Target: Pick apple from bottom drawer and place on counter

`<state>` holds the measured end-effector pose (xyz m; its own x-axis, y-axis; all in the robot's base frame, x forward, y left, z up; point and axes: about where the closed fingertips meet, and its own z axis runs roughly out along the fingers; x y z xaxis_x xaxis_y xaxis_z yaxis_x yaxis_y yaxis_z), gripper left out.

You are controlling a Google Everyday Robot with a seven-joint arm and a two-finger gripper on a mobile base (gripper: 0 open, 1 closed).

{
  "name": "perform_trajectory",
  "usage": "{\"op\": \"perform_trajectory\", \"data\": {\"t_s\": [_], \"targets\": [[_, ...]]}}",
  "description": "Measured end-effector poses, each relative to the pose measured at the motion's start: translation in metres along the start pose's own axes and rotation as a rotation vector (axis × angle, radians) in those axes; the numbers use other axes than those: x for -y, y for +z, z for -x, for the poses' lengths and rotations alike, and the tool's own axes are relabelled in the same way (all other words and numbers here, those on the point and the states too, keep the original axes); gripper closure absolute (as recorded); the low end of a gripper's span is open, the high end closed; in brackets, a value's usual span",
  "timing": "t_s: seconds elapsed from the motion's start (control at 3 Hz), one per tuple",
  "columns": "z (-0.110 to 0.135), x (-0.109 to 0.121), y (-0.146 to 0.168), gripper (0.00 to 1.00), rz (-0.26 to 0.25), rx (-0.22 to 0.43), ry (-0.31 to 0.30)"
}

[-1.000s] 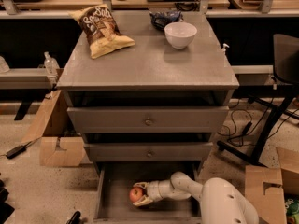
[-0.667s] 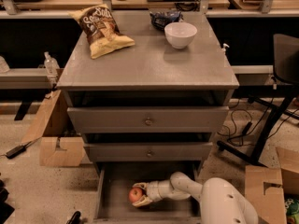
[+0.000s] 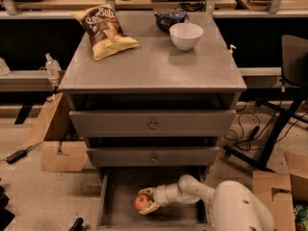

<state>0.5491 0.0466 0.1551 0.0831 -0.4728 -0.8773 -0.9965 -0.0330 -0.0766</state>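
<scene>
Camera view puts my gripper [image 3: 145, 201] low in the open bottom drawer [image 3: 119, 205], reaching in from the right. Its two fingers close on the apple [image 3: 141, 202], one on the far side and one on the near, so the fruit sits between them, left of the drawer's middle. Up on the counter [image 3: 149, 69] I see a chip bag [image 3: 106, 30] and a white bowl [image 3: 186, 35].

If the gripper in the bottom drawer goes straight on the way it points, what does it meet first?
The apple. The gripper, inside the bottom drawer, points directly at it, and the apple lies right at its tip.
</scene>
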Motion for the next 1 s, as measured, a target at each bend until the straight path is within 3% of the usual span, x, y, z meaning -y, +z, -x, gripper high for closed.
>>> {"op": "perform_trajectory", "data": {"t_s": [0.67, 1.0], "targets": [[0.092, -0.022, -0.148, 1.00, 0.072, -0.006, 0.021], [0.145, -0.020, -0.224, 1.00, 0.085, -0.011, 0.037]]}}
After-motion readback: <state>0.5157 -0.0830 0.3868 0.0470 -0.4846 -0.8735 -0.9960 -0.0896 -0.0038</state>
